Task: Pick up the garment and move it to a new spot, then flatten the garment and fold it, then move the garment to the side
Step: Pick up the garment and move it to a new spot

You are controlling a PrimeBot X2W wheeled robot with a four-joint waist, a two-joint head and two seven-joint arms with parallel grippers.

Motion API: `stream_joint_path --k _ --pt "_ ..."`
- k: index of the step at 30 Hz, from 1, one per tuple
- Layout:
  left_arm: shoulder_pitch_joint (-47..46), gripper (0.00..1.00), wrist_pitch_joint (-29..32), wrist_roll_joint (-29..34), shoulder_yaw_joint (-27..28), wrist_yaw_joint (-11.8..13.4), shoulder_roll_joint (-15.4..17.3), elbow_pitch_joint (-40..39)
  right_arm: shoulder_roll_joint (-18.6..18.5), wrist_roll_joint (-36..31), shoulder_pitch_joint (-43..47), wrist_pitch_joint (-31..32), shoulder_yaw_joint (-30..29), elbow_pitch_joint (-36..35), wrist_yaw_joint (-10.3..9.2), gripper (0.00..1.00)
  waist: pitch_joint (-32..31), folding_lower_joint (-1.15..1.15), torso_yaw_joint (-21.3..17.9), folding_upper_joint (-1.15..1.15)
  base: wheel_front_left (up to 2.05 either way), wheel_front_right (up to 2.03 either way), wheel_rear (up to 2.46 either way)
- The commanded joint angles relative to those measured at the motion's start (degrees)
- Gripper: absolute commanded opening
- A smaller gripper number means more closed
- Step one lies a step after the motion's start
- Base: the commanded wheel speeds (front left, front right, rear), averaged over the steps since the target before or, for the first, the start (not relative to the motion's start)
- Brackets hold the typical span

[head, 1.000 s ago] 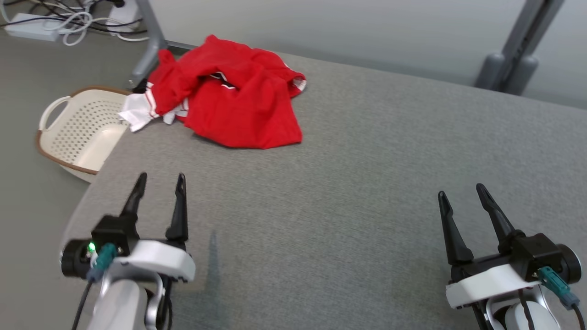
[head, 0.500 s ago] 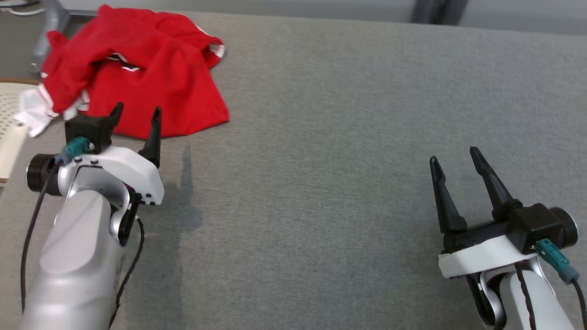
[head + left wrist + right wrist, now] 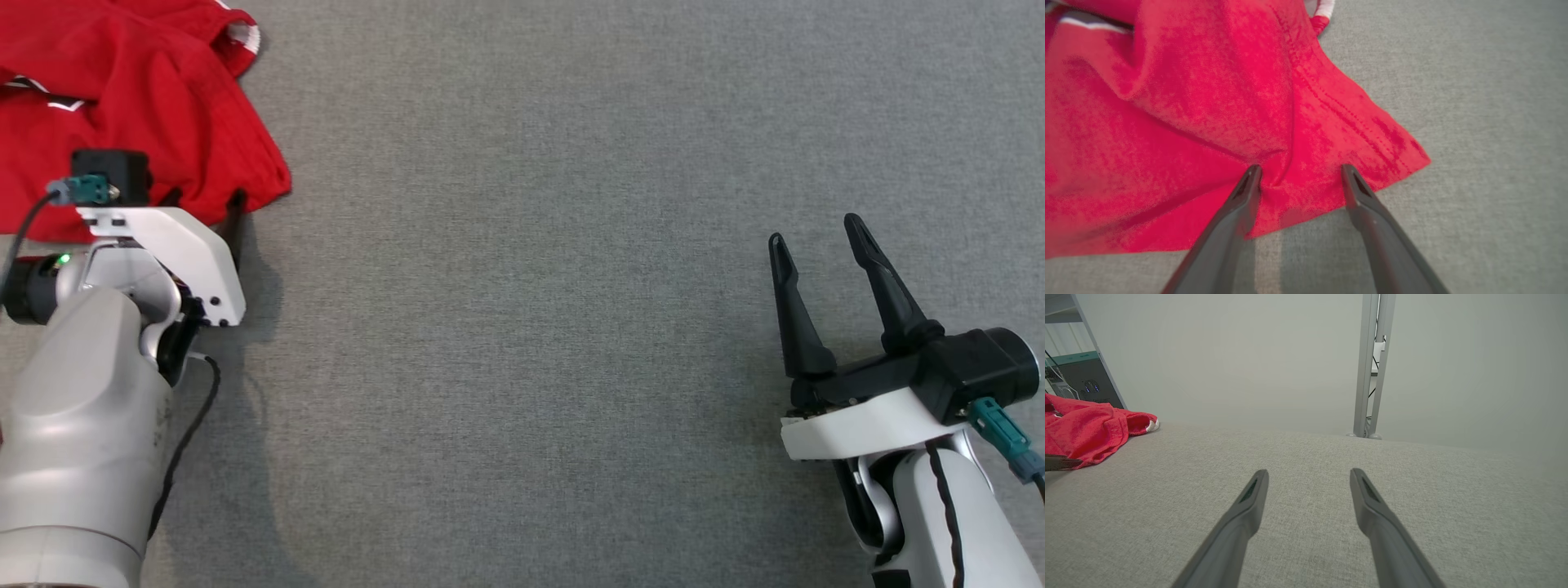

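- Judging by how things lie, the job is at its very start: the red garment (image 3: 147, 98) sits in a crumpled heap on the grey table (image 3: 531, 286), not yet lifted, spread or folded.
- In the head view, the heap lies at the far left of the table. A white-trimmed cuff (image 3: 245, 33) shows at its far edge and a hemmed corner points toward the middle of the table.
- The left claw (image 3: 1298, 173) is down at that near corner with its jaws spread wide. The two tips press on the cloth either side of a small wrinkle — nothing is pinched between them yet.
- The right claw (image 3: 815, 231) is also wide open and holds nothing. It hangs over bare table, well apart from the garment.
- Done so far, as I read it: only the approach for the first pick.
- Left to do — nearly everything: close on the corner, lift, carry the garment to a fresh spot, smooth it flat, fold it, then shift it to the side.
- The heap is bunched in several layers, so one corner grip may drag it rather than open it out.
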Motion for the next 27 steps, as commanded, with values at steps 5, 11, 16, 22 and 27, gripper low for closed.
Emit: stream_joint_path --k 5,11,16,22,27 --pt "-1.4 1.00 2.0 -0.9 0.1 -0.3 2.0 3.9 -0.3 0.7 -1.3 -0.3 0.1 -0.3 0.05 1.00 1.5 0.00 -1.6 0.00 0.00 0.00 0.00" --pt "-2.5 0.00 1.5 -1.5 -0.6 -0.6 2.8 5.7 -0.3 1.0 -1.6 -0.3 -0.4 -0.3 0.04 1.00 1.4 0.00 -2.1 0.00 0.00 0.00 0.00" --pt "-4.3 0.00 -0.5 -1.7 -1.7 -0.7 3.6 5.0 -0.3 1.4 -0.9 -0.3 -0.9 0.1 0.04 1.00 -0.1 0.00 -1.7 0.00 0.00 0.00 0.00" --pt "-6.5 0.00 -1.8 -1.6 -4.1 -0.8 4.3 2.8 -0.3 2.1 0.3 -0.3 -1.1 0.7 0.04 1.00 -3.4 0.00 -0.7 0.00 0.00 0.00 0.00" --pt "-7.9 0.00 -1.5 -2.4 -7.4 -0.8 5.7 -0.5 -0.3 2.9 1.6 -0.3 -1.6 1.3 0.04 1.00 -7.2 0.00 -0.2 0.00 0.00 0.00 0.00"
